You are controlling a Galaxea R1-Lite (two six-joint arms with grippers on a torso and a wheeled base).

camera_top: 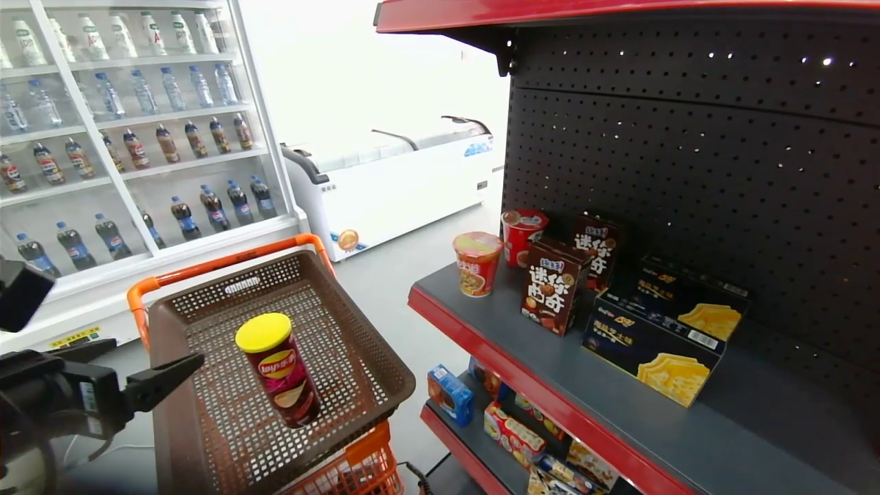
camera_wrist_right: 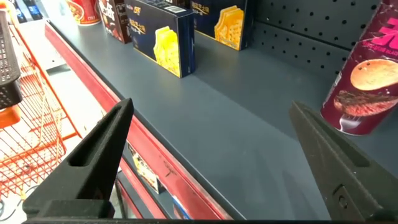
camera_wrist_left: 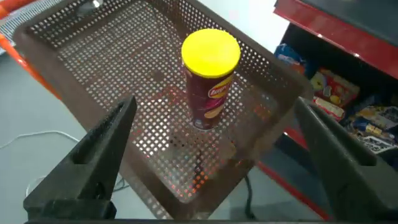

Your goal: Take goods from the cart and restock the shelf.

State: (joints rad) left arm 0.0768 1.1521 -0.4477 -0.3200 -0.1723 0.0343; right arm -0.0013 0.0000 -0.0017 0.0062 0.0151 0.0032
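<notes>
The left gripper [camera_wrist_left: 214, 104] is spread wide at the left edge of the cart basket [camera_top: 227, 271]. The chips can [camera_top: 278, 368] stands upright on the basket floor — long axis vertical, yellow lid up — ahead of and below the fingers, clear of both. This arm is plainly the nearer. To the right, the right gripper [camera_wrist_right: 211, 112] (also wide, holding nothing) hangs over the shelf [camera_wrist_right: 236, 137], near a second can [camera_wrist_right: 367, 74].

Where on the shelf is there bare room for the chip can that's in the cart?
Bare shelf lies between the blue boxes and the chip can already standing there; the right gripper hovers before that gap, fingers open. The end near the cart is crowded: noodle cups and brown boxes stand close together.
</notes>
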